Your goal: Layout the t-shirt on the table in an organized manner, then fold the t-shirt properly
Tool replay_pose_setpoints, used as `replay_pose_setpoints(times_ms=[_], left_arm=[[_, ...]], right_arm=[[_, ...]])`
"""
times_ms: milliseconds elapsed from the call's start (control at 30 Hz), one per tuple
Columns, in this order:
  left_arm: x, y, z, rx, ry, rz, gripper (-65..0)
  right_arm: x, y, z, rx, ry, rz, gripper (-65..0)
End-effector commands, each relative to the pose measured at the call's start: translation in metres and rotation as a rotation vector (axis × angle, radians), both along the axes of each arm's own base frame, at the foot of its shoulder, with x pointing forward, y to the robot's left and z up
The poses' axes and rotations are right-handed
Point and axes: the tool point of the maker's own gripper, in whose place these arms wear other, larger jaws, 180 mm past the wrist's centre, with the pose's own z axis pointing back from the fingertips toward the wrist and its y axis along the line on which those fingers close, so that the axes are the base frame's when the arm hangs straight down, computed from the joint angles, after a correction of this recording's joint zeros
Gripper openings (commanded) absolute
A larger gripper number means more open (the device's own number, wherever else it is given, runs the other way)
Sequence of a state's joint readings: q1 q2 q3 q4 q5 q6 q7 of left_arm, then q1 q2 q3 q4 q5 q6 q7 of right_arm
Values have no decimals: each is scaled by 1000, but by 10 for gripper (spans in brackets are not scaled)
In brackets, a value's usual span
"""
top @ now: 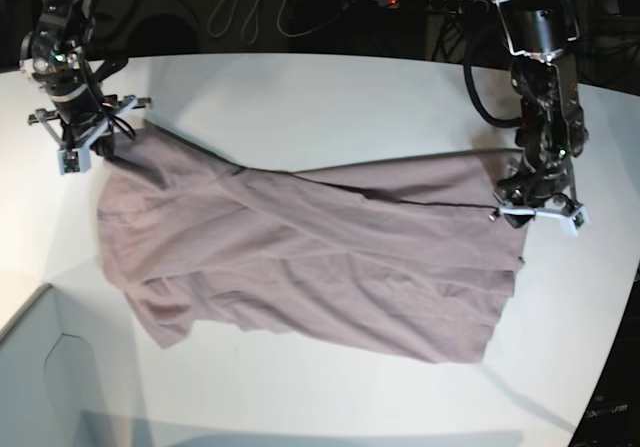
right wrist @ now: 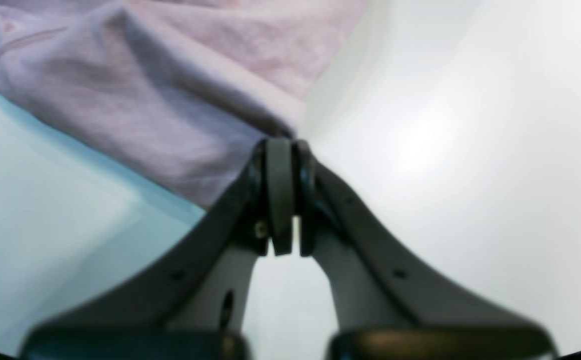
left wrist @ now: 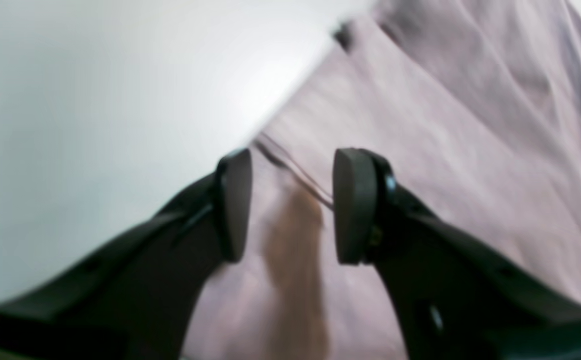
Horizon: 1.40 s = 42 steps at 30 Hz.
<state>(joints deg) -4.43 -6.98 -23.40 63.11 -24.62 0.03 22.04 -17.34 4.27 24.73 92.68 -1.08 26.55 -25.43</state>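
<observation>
Where the left wrist camera looks down, the left gripper [left wrist: 290, 205] has its 2 dark padded jaws apart over the dusty mauve, soft cotton t-shirt [left wrist: 445, 150], a stitched hem running between them; nothing is clamped. Beside the hem lies the smooth matte white table [left wrist: 95, 125].

In the right wrist view, the right gripper [right wrist: 284, 150] has its jaws pressed together, pinching a bunched corner of the wrinkled cloth [right wrist: 170, 100] above the tabletop [right wrist: 470, 150].

From the base view, the shirt [top: 300, 257] is spread mid-table [top: 320, 97], its long axis running across the picture, sagging in diagonal folds. The right gripper [top: 105, 152] holds its upper left corner; the left gripper [top: 512, 202] stands at its right edge.
</observation>
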Motion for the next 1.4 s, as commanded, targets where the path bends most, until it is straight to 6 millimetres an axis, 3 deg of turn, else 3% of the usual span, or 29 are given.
replay_pose_setpoints(times_ms=[0, 167, 333, 533, 633, 767, 833, 967, 1067, 1200, 1367], left_arm=[[13, 4, 16, 25, -54, -6, -385], [24, -1, 21, 23, -64, -19, -387], [25, -2, 2, -6, -13, -9, -388], [23, 2, -1, 47, 14, -29, -395], [21, 3, -4, 55, 26, -32, -472], [21, 2, -5, 51, 31, -33, -650], [21, 2, -4, 51, 30, -34, -641], [27, 3, 8, 60, -6, -35, -649], [39, 5, 42, 91, -97, -39, -649], [37, 5, 71, 125, -168, -26, -649], [26, 4, 86, 149, -205, -21, -649]], right_arm=[[8, -3, 11, -5, -47, 0, -650], [7, -3, 11, -5, -46, 0, -650], [7, -4, 11, -6, -46, -3, -650], [7, -5, 11, -8, -46, -3, -650], [7, -5, 11, -7, -46, -4, -650], [7, -3, 11, -4, -46, 0, -650], [7, -3, 11, -4, -46, 0, -650], [8, -3, 11, -4, -47, 0, -650], [8, -3, 11, -4, -49, 0, -650], [9, -3, 12, -4, -52, 0, -650], [10, -3, 13, -4, -53, 0, -650]])
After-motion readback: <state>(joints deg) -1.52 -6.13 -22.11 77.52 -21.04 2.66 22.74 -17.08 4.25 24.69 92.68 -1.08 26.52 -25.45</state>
